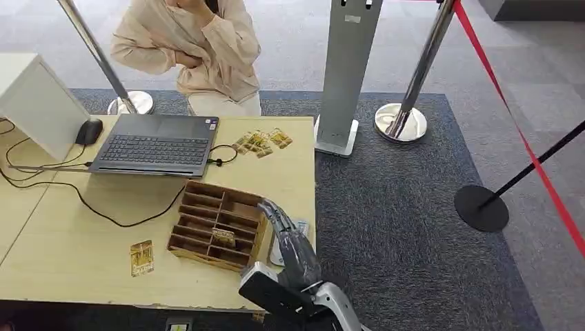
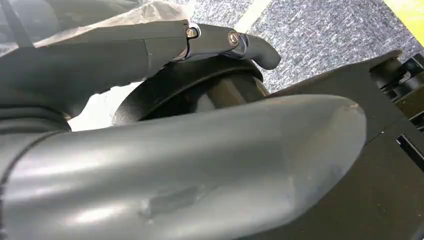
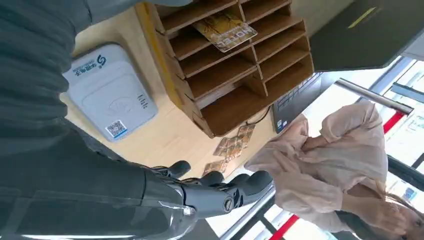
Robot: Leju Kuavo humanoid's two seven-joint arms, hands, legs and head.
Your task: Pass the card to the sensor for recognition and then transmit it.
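Hovering empty with fingers apart, the right hand (image 1: pixel 290 238) hangs beside the wooden card organizer (image 1: pixel 218 224), over the white card reader (image 3: pixel 110 90), seemingly poised for the hotel card (image 3: pixel 225 30) in its slot; the left hand (image 2: pixel 200 150) is open.

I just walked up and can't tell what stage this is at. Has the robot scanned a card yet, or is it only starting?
It looks early. The right hand hovers empty beside the wooden organizer, fingers apart. One card stands in a slot, unpicked. The white reader beside the box has nothing on it. Picking, scanning and handing over remain. Several cards already lie near the laptop.
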